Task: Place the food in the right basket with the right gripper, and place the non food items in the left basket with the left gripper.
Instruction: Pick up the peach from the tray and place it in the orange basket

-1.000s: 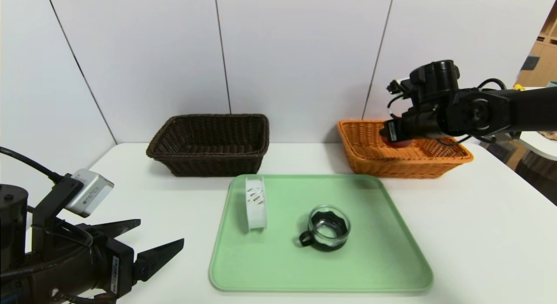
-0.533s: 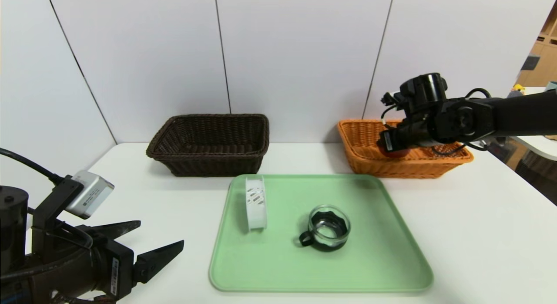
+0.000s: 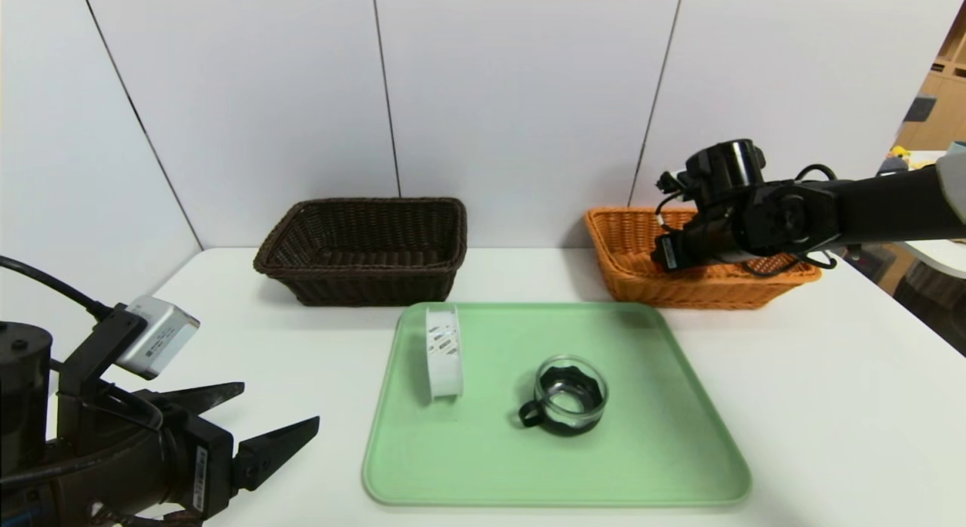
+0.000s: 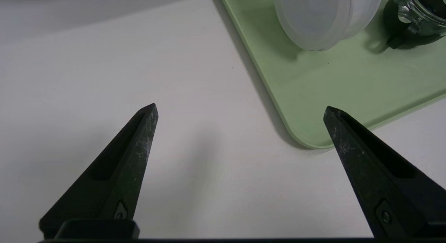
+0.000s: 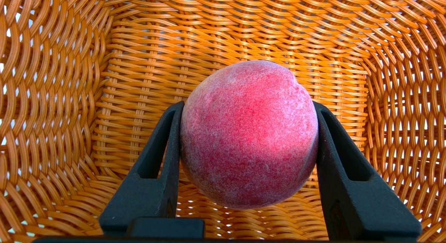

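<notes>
A fuzzy pinkish-red peach [image 5: 249,135] sits between the fingers of my right gripper [image 5: 247,103], which is shut on it inside the orange-tan right basket [image 5: 69,96]. From the head view this gripper [image 3: 668,251] dips below the basket rim [image 3: 626,274], and the peach is hidden there. On the green tray, the white slotted ring [image 3: 444,351] stands on edge, with the clear glass cup [image 3: 570,395] to its right. My left gripper [image 3: 279,404] hovers open and empty over the table at the near left. The dark brown left basket [image 3: 362,248] stands at the back.
The green tray [image 3: 664,466] lies mid-table between the arms; its near left corner [image 4: 306,138] is just ahead of my left gripper [image 4: 240,107]. White wall panels close the back. The table's right edge borders a cluttered area.
My right arm has come down, lowering the peach deeper into the orange basket. The left arm, ring and cup have not moved.
</notes>
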Controlling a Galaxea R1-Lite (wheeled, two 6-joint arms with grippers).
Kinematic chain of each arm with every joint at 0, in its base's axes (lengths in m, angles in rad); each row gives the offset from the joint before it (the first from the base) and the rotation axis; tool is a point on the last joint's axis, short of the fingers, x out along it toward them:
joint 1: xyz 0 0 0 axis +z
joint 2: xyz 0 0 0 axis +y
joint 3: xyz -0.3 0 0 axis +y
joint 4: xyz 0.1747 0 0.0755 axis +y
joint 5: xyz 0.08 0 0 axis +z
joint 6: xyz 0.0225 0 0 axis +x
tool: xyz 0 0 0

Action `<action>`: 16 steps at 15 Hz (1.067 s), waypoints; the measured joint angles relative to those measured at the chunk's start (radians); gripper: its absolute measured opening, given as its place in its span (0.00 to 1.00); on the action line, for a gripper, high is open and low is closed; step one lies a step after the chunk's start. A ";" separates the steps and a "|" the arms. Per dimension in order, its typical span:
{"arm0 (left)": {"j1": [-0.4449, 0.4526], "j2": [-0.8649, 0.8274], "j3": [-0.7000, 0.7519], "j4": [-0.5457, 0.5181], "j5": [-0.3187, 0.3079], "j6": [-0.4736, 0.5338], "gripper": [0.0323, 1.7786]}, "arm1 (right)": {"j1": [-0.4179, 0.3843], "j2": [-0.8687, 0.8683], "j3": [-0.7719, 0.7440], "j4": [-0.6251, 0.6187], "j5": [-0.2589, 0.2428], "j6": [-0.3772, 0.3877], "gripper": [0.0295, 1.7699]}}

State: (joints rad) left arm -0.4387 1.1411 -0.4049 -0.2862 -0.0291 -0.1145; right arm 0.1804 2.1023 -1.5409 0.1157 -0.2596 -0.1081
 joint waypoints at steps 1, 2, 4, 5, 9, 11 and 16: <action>0.000 0.000 0.000 0.000 0.000 0.000 0.95 | 0.000 0.001 -0.001 -0.001 0.000 0.000 0.59; 0.000 0.001 0.000 0.000 0.000 -0.001 0.95 | 0.000 0.002 -0.001 -0.002 0.000 0.000 0.59; 0.000 0.003 -0.001 0.000 0.000 0.000 0.95 | 0.000 0.002 -0.003 -0.002 0.000 0.000 0.59; 0.000 0.004 -0.001 0.000 0.000 0.000 0.95 | 0.000 0.002 -0.004 -0.003 -0.001 0.001 0.59; 0.000 0.005 0.000 0.000 -0.001 -0.001 0.95 | -0.004 0.001 -0.024 -0.034 -0.004 0.016 0.73; 0.000 0.005 0.000 0.000 -0.001 0.000 0.95 | -0.004 0.001 -0.027 -0.031 -0.004 0.016 0.78; 0.000 0.005 -0.001 0.000 0.000 0.000 0.95 | -0.004 -0.017 -0.027 -0.032 -0.004 0.021 0.87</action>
State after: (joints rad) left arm -0.4387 1.1457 -0.4055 -0.2866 -0.0294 -0.1149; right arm 0.1760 2.0855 -1.5677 0.0836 -0.2634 -0.0870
